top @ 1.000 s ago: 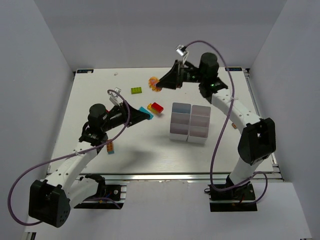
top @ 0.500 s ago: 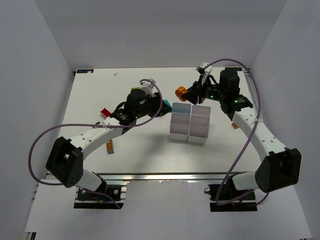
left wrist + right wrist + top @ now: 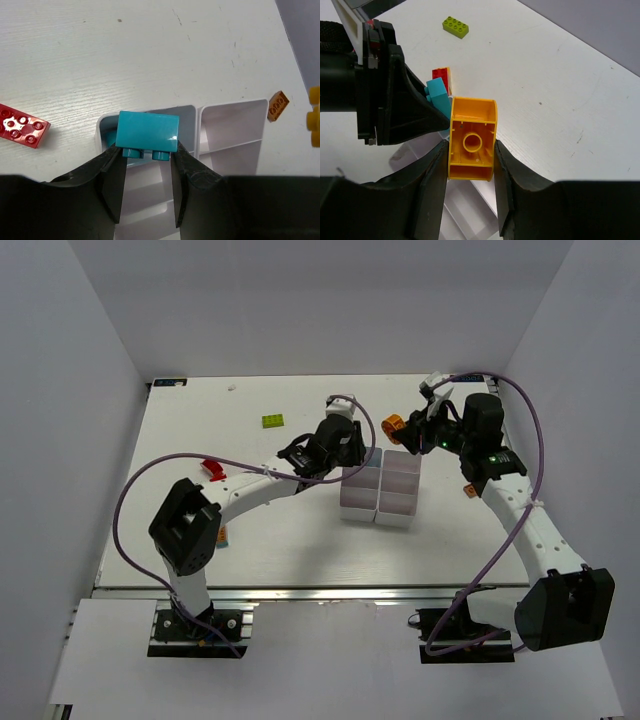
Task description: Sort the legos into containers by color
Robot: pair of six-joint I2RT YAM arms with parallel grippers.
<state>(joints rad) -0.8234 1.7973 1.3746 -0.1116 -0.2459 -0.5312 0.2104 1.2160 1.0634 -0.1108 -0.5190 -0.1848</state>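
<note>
The white containers (image 3: 380, 502) stand right of the table's middle. My left gripper (image 3: 357, 453) is shut on a cyan lego (image 3: 147, 131), held over the far-left bin of the containers (image 3: 197, 107). My right gripper (image 3: 402, 431) is shut on an orange-yellow lego (image 3: 472, 145) (image 3: 393, 423), hanging just beyond the far-right bin. In the right wrist view the left gripper's black fingers (image 3: 415, 110) sit close on the left with the cyan lego (image 3: 437, 92) at their tip.
Loose legos lie on the table: lime green (image 3: 273, 421) at the back, red (image 3: 214, 469) on the left, one (image 3: 222, 537) half hidden by the left arm, and a small orange one (image 3: 278, 105) right of the containers.
The left arm swung right, carrying the cyan lego from mid-table to the containers. The right gripper brought the orange-yellow lego from the back toward the containers' far right corner.
</note>
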